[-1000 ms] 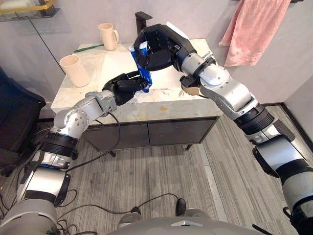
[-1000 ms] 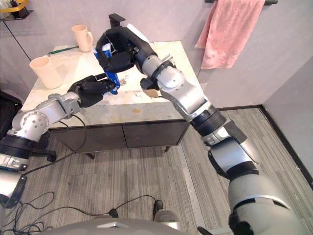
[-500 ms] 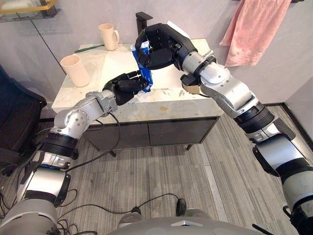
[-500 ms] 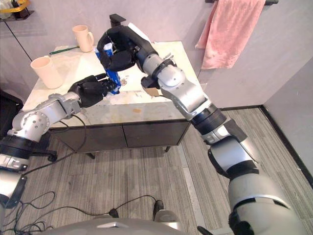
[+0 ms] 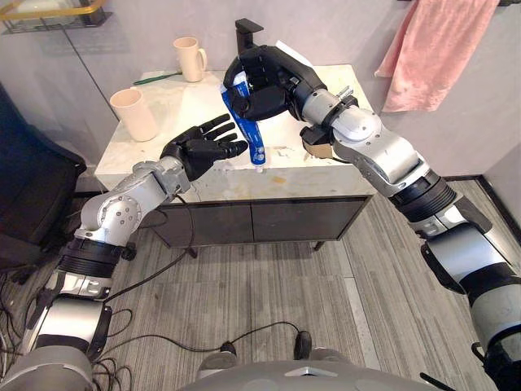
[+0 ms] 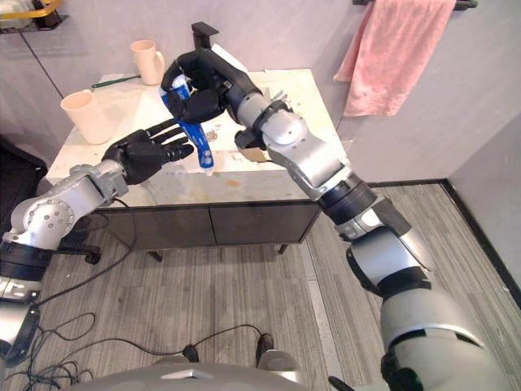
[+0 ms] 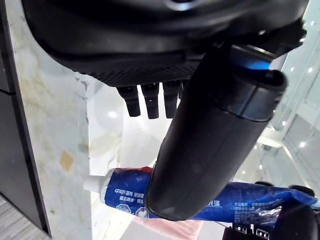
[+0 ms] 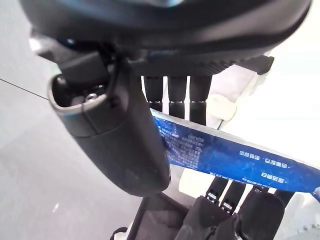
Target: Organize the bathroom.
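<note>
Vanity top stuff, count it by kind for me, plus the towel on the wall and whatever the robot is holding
Cups: 2, front and back
Toothbrush: 1
Toothpaste tube: 1, in the right hand
Pink towel: 1
Total: 5

Home bathroom, pale marble-topped vanity counter (image 5: 203, 175) with dark cabinet doors below, black faucet (image 5: 246, 31) at its back edge, two cream ceramic mugs (image 5: 135, 114), pink towel (image 5: 435, 50) hanging on grey wall, grey wood-plank floor (image 5: 269, 285)
</note>
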Tool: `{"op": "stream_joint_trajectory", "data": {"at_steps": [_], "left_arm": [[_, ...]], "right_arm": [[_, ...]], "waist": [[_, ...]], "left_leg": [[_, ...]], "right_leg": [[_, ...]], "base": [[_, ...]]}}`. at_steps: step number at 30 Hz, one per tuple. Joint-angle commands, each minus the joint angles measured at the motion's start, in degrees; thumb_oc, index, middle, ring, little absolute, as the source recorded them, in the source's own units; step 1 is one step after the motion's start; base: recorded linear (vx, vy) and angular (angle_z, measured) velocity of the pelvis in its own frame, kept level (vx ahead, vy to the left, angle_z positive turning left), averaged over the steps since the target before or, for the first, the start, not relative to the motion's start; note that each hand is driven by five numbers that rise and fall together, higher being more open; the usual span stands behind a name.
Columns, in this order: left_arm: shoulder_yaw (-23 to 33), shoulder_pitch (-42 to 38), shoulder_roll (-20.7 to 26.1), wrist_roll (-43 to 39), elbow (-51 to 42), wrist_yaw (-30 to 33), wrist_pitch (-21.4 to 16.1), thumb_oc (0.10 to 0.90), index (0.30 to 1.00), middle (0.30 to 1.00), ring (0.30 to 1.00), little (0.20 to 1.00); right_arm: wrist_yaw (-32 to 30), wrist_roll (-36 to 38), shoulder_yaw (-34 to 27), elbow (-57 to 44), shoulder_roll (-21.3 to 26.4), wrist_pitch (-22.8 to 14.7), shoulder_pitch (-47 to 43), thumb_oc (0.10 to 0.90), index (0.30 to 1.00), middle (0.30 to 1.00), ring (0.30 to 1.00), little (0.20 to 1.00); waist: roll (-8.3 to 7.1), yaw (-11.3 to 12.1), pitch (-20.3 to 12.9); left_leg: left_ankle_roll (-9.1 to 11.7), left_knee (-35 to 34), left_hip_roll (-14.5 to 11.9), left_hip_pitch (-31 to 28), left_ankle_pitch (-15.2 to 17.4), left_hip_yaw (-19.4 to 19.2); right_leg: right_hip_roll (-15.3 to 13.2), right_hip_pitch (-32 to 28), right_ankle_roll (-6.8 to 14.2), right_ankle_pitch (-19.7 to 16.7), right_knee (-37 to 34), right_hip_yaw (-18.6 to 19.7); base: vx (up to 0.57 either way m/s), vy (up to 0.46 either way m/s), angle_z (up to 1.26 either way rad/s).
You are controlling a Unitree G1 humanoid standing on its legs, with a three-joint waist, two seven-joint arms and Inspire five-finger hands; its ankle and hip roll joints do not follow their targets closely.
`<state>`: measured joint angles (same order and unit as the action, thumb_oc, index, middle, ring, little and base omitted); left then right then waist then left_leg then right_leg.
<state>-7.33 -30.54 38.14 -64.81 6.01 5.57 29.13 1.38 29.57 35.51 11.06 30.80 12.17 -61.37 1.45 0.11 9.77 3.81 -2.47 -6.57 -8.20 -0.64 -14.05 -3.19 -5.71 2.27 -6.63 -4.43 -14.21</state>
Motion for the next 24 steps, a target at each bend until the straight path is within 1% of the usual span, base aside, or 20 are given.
{"op": "stream_joint_trajectory", "data": {"at_steps": [1, 3, 5, 6, 8, 9, 10, 11, 12, 13, 14, 15, 16, 18, 19, 20, 21, 22, 24], "left_arm": [[6.83, 0.91, 2.08, 2.20, -5.62, 1.03, -6.67, 0.800, 0.900, 0.900, 0.900, 0.900], [9.27, 2.99, 2.59, 4.65, -6.85, 2.02, -7.67, 0.800, 0.900, 0.900, 0.900, 0.900], [10.30, 4.05, 2.49, 5.33, -7.47, 2.64, -7.48, 0.800, 0.900, 0.900, 0.900, 0.900], [12.76, 6.93, 2.39, 4.45, -8.46, 3.22, -7.77, 0.800, 0.900, 0.900, 0.900, 0.900], [14.11, 9.04, 2.06, 3.91, -9.12, 2.49, -7.13, 0.800, 0.900, 0.900, 0.900, 0.900], [15.30, 12.16, 1.04, 4.39, -9.92, 0.36, -4.58, 0.800, 0.900, 0.900, 0.900, 0.900], [15.72, 15.23, 0.09, 2.94, -11.07, -1.44, -3.87, 0.800, 0.900, 0.900, 0.900, 0.900], [15.61, 18.68, -1.23, 2.71, -12.54, -3.53, -4.16, 0.800, 0.900, 0.900, 0.900, 0.900], [15.55, 20.95, -2.04, 0.93, -14.05, -5.19, -4.74, 0.800, 0.900, 0.900, 0.900, 0.900], [15.42, 22.94, -3.00, -0.35, -15.46, -7.28, -5.41, 0.800, 0.900, 0.900, 0.900, 0.900], [14.91, 25.73, -4.42, 0.68, -17.02, -10.73, -6.67, 0.800, 0.900, 0.900, 0.900, 0.900], [14.57, 27.33, -4.90, 0.39, -18.07, -13.98, -6.94, 0.800, 0.900, 0.900, 0.900, 0.900], [14.57, 27.33, -4.90, 0.39, -18.07, -13.98, -6.94, 0.800, 0.900, 0.900, 0.900, 0.900], [12.52, 31.16, -5.66, 1.05, -19.91, -23.30, -7.51, 0.800, 0.900, 0.900, 0.900, 0.900], [10.71, 32.54, -5.60, 1.82, -19.21, -28.55, -6.55, 0.800, 0.900, 0.900, 0.900, 0.900], [9.16, 33.67, -5.27, 2.56, -18.22, -31.24, -5.44, 0.800, 0.900, 0.900, 0.900, 0.900], [7.80, 34.33, -5.32, 2.11, -16.83, -31.92, -4.63, 0.800, 0.900, 0.900, 0.900, 0.900], [5.70, 35.29, -5.19, 0.99, -13.68, -34.38, -3.36, 0.800, 0.900, 0.900, 0.900, 0.900], [4.59, 36.34, -5.77, -0.92, -10.94, -33.46, -2.46, 0.800, 0.900, 0.900, 0.900, 0.900]], "right_arm": [[-2.47, -1.89, -3.52, -2.28, -1.41, -4.91, -6.86, 0.474, 0.411, 0.411, 0.411, 0.411], [-2.91, -2.35, -4.38, -2.68, -1.24, -4.81, -6.39, 0.475, 0.413, 0.413, 0.413, 0.413], [-3.18, -2.81, -4.62, -2.74, -1.30, -4.80, -6.20, 0.475, 0.413, 0.413, 0.413, 0.413], [-3.63, -3.41, -5.10, -3.17, -1.06, -4.73, -5.99, 0.475, 0.413, 0.413, 0.413, 0.413], [-3.78, -3.56, -5.43, -3.53, -1.01, -4.76, -5.62, 0.472, 0.408, 0.408, 0.408, 0.408], [-4.20, -3.89, -6.02, -4.44, -0.77, -4.42, -5.32, 0.467, 0.401, 0.401, 0.401, 0.401], [-4.67, -4.00, -6.41, -5.53, -0.30, -4.01, -4.97, 0.456, 0.385, 0.385, 0.385, 0.385], [-4.98, -4.07, -6.93, -6.57, 0.36, -3.95, -4.37, 0.438, 0.356, 0.356, 0.356, 0.356], [-4.84, -3.93, -7.50, -7.23, 0.94, -3.83, -3.99, 0.400, 0.300, 0.300, 0.300, 0.300], [-4.49, -3.91, -8.11, -7.78, 1.39, -3.82, -3.58, 0.400, 0.300, 0.300, 0.300, 0.300], [-4.04, -3.93, -8.93, -8.31, 2.03, -4.05, -3.08, 0.400, 0.300, 0.300, 0.300, 0.300], [-3.72, -3.88, -9.52, -8.66, 2.35, -4.18, -2.76, 0.400, 0.300, 0.300, 0.300, 0.300], [-3.72, -3.88, -9.52, -8.66, 2.35, -4.18, -2.76, 0.400, 0.300, 0.300, 0.300, 0.300], [-2.90, -3.50, -10.39, -8.92, 3.68, -4.97, -2.46, 0.400, 0.300, 0.300, 0.300, 0.300], [-2.55, -2.85, -10.17, -8.85, 4.04, -5.90, -2.44, 0.400, 0.300, 0.300, 0.300, 0.300], [-2.25, -2.66, -9.97, -8.58, 4.38, -6.52, -2.66, 0.400, 0.300, 0.300, 0.300, 0.300], [-2.33, -2.10, -9.33, -8.25, 4.57, -7.06, -3.04, 0.400, 0.300, 0.300, 0.300, 0.300], [-1.87, -1.70, -8.55, -7.79, 4.62, -8.11, -3.30, 0.400, 0.300, 0.300, 0.300, 0.300], [-1.67, -1.01, -7.88, -7.36, 4.90, -8.77, -3.66, 0.400, 0.300, 0.300, 0.300, 0.300]], "waist": [[-0.04, 2.06, -6.78], [-0.25, 2.74, -6.64], [-0.34, 3.10, -6.61], [-0.52, 3.84, -6.54], [-0.55, 4.19, -6.54], [-0.66, 4.73, -6.35], [-0.77, 5.12, -6.21], [-0.81, 5.48, -6.22], [-0.85, 5.71, -6.23], [-0.85, 5.87, -6.19], [-0.82, 6.18, -6.07], [-0.82, 6.39, -6.05], [-0.82, 6.39, -6.05], [-0.66, 6.82, -5.84], [-0.53, 6.97, -5.79], [-0.32, 6.92, -5.66], [-0.16, 6.95, -5.61], [0.08, 6.80, -5.55], [0.28, 6.74, -5.49]], "left_leg": [[-0.11, 6.97, -2.22, 1.59, 2.26, -1.06], [-0.12, 7.00, -2.11, 1.77, 2.21, -0.64], [-0.11, 6.97, -2.03, 1.89, 2.18, -0.34], [-0.10, 6.85, -1.97, 2.04, 2.11, 0.11], [-0.03, 6.85, -1.96, 2.16, 2.03, 0.48], [-0.01, 6.89, -1.98, 2.34, 1.92, 0.70], [-0.04, 6.92, -1.98, 2.53, 1.90, 0.97], [-0.06, 6.80, -1.98, 2.69, 1.91, 1.35], [-0.09, 6.71, -1.97, 2.77, 1.88, 1.55], [-0.11, 6.66, -1.94, 2.87, 1.85, 1.69], [-0.07, 6.59, -1.92, 3.02, 1.78, 1.87], [-0.04, 6.48, -1.91, 3.08, 1.73, 2.03], [-0.04, 6.48, -1.91, 3.08, 1.73, 2.03], [0.01, 6.36, -1.84, 3.35, 1.32, 2.27], [0.00, 6.33, -1.82, 3.47, 1.19, 2.51], [0.05, 6.53, -1.85, 3.64, 0.82, 2.46], [0.08, 6.63, -1.80, 3.74, 0.59, 2.63], [0.06, 6.63, -1.73, 3.79, 0.36, 2.85], [0.05, 6.72, -1.63, 3.94, 0.23, 3.01]], "right_leg": [[-3.42, 1.38, 2.92, 7.12, 0.84, 0.49], [-3.49, 1.29, 2.81, 7.15, 0.80, -0.04], [-3.44, 1.23, 2.73, 7.21, 0.75, -0.23], [-3.42, 1.16, 2.63, 7.26, 0.66, -0.71], [-3.34, 1.13, 2.58, 7.40, 0.73, -0.96], [-3.33, 1.13, 2.53, 7.46, 0.81, -1.28], [-3.36, 1.06, 2.49, 7.49, 0.81, -1.62], [-3.36, 1.00, 2.43, 7.64, 0.85, -1.93], [-3.37, 0.99, 2.40, 7.77, 0.95, -2.12], [-3.35, 1.02, 2.33, 7.86, 1.02, -2.23], [-3.32, 1.02, 2.19, 7.97, 1.08, -2.42], [-3.35, 1.04, 2.18, 7.98, 1.11, -2.62], [-3.35, 1.04, 2.18, 7.98, 1.11, -2.62], [-3.29, 1.12, 1.83, 7.98, 1.21, -2.75], [-3.41, 1.18, 1.83, 8.01, 1.30, -2.97], [-3.38, 1.25, 1.65, 8.03, 1.45, -2.95], [-3.43, 1.26, 1.65, 7.97, 1.48, -3.06], [-3.38, 1.31, 1.49, 8.05, 1.49, -3.09], [-3.29, 1.34, 1.35, 8.12, 1.51, -3.03]], "base": [[0.00, -0.013, 0.10], [0.00, -0.015, 0.06], [0.00, -0.015, 0.07], [-0.01, -0.018, 0.14], [-0.01, -0.009, 0.11], [-0.01, -0.006, 0.11], [-0.01, -0.004, 0.15], [-0.01, 0.004, 0.18], [-0.01, 0.012, 0.20], [-0.01, 0.020, 0.20], [-0.02, 0.021, 0.18], [-0.01, 0.015, 0.10], [-0.01, 0.012, 0.11], [-0.03, 0.027, 0.17], [-0.04, 0.044, 0.16], [-0.04, 0.049, 0.12], [-0.03, 0.062, 0.08], [-0.02, 0.052, 0.04], [-0.02, 0.044, -0.03]]}}
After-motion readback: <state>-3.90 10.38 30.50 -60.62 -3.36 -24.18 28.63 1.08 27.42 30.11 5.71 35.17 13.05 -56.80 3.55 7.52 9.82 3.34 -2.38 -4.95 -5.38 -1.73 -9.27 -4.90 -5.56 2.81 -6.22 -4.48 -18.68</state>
